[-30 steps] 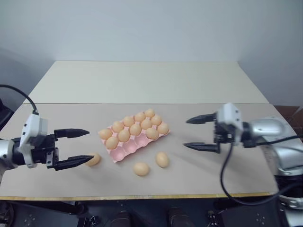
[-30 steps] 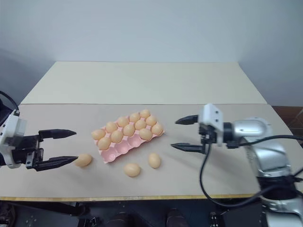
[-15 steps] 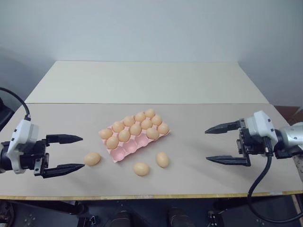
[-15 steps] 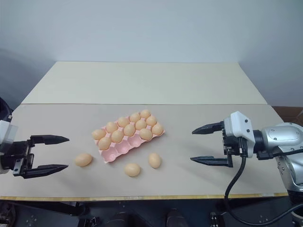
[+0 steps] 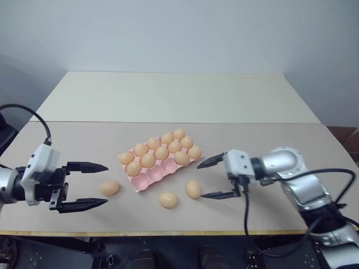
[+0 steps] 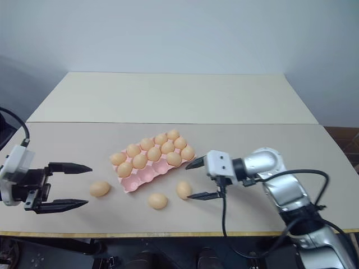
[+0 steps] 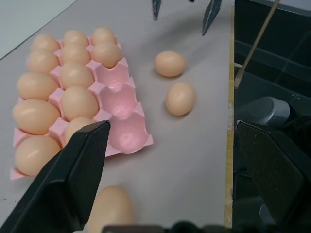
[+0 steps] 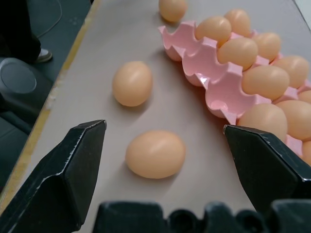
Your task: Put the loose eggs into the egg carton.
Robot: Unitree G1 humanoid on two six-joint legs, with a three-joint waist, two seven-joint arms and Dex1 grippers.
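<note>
My right gripper (image 5: 208,178) gapes wide beside an egg (image 5: 193,189); next I straddle and pinch it for the carton (image 5: 147,178). My left gripper (image 5: 100,185) is wide too.

egg carton (image 5: 147,180): pink moulded tray, centre of frame, lying diagonally; twelve cups filled, three cups in near row empty.
loose eggs: three tan ovals on the table, lower centre, at (image 5: 109,188), (image 5: 168,200), (image 5: 193,189).

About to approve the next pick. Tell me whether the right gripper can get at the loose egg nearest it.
Probably yes. The right gripper is open, its fingers aimed at the nearest loose egg with bare table between them. The egg carton lies just beyond that egg, apart from it.
</note>
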